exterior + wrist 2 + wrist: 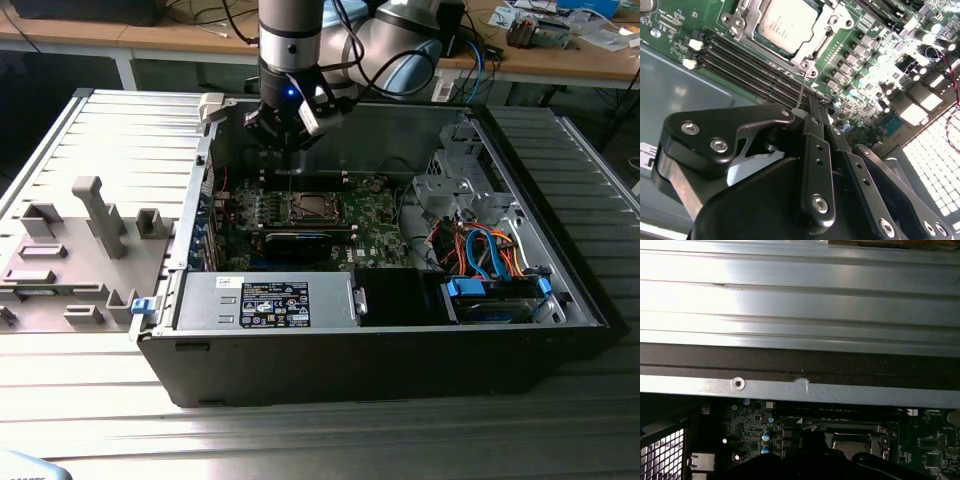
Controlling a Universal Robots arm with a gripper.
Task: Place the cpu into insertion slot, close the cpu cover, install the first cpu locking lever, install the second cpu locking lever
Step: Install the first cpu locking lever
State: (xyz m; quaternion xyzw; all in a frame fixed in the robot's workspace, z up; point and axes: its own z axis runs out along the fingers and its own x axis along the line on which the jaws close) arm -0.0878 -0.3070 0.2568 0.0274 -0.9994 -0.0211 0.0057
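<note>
We see the cpu (782, 25) seated in the slot (742, 17) with the cover (827, 30) down over it. Our gripper (815, 112) hangs above the board (875, 55), fingers pressed together, pinching nothing visible. Descending off-line, it could miss the thin lever (801, 87) and scrape nearby components.

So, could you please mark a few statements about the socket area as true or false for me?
1. The cpu sits in the insertion slot. True.
2. The cpu cover stands open. False: it lies flat, framing the cpu.
3. The pincer is outside the case. False: it hangs above the green motherboard inside it.
4. A thin metal lever runs from the socket's corner to the pincer's tip. True.
5. Orange and blue cables lie at the exterior view's right. True.
</note>
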